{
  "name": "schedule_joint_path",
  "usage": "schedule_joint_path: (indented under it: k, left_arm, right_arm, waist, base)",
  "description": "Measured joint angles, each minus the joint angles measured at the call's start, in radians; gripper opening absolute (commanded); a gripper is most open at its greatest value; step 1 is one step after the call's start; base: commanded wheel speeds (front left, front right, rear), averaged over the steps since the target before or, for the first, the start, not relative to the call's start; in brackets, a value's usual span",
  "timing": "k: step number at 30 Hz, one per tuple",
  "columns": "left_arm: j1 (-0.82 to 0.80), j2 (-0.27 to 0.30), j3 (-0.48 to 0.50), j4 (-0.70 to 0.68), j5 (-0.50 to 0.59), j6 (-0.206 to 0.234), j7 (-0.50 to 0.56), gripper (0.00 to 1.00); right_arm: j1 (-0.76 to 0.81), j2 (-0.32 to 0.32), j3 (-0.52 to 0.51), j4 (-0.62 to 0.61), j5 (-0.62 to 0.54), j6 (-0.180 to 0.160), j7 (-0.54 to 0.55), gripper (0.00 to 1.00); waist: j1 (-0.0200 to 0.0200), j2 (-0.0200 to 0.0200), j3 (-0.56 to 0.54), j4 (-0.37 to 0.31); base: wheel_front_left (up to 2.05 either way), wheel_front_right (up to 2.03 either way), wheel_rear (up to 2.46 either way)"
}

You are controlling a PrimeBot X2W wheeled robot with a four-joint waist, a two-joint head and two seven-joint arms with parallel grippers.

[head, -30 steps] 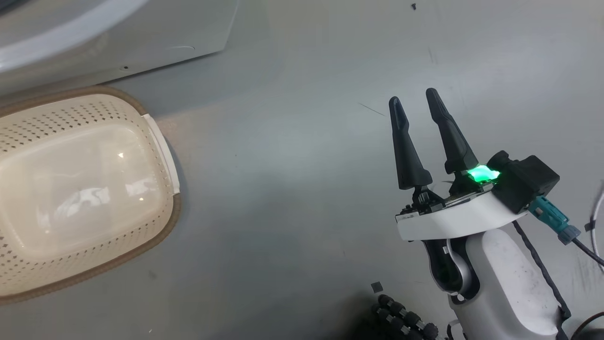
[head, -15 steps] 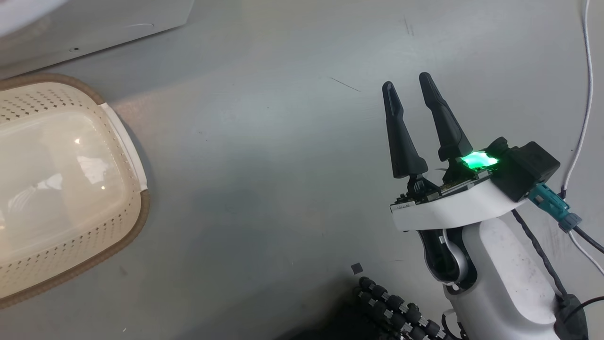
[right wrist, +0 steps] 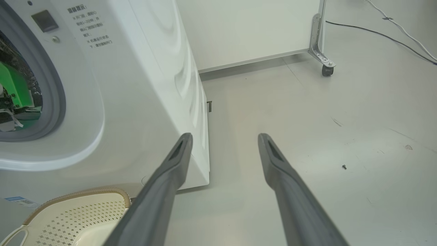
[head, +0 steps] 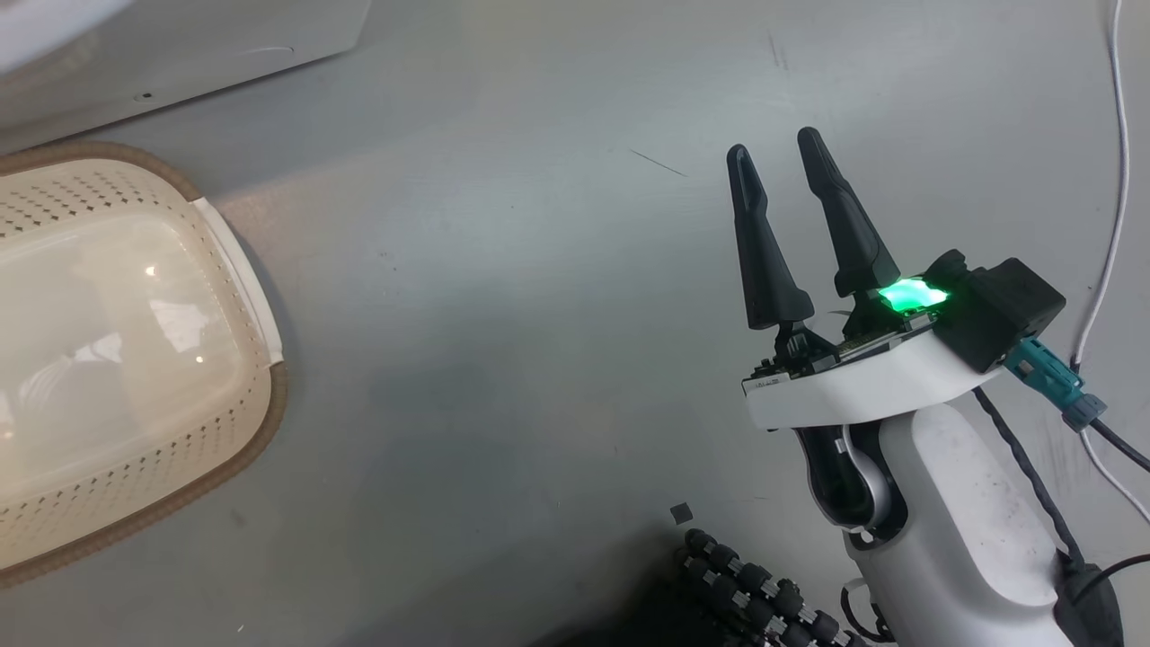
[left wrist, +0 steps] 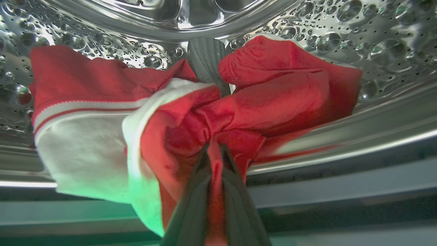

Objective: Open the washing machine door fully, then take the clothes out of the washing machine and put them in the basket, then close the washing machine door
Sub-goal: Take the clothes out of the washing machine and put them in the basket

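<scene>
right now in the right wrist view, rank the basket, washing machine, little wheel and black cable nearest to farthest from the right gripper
1. Basket, low on the left by the right gripper, and washing machine, alongside on the left: too close to call.
2. Wheel, farther back, upper right.
3. Black cable, beyond the wheel, top right.
</scene>
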Motion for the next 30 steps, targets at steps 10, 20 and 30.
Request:
schedule_joint_path:
  k: [10, 20, 30]
  left_arm:
    - [0.002, -0.032, -0.001, 0.015, -0.002, 0.001, -0.101, 0.0]
    - [0.052, -0.1, -0.041, 0.012, 0.012, -0.004, -0.26, 0.0]
    - [0.145, -0.163, -0.068, 0.003, 0.014, -0.01, -0.421, 0.0]
  right_arm:
    - [-0.001, 0.0, -0.008, 0.023, -0.036, 0.0, 0.0, 1.0]
    - [-0.001, -0.001, -0.007, 0.062, -0.129, 0.0, 0.0, 1.0]
    - [0.02, -0.001, -0.006, 0.113, -0.208, 0.001, 0.0, 1.0]
  waist:
    - [-0.0001, 0.0, -0.027, 0.027]
    - [-0.0001, 0.0, -0.069, 0.083]
    - [-0.0002, 0.0, -0.13, 0.145]
  base:
    - [0.0, 0.0, 0.0]
    - [0.0, 0.0, 0.0]
    - [0.0, 0.0, 0.0]
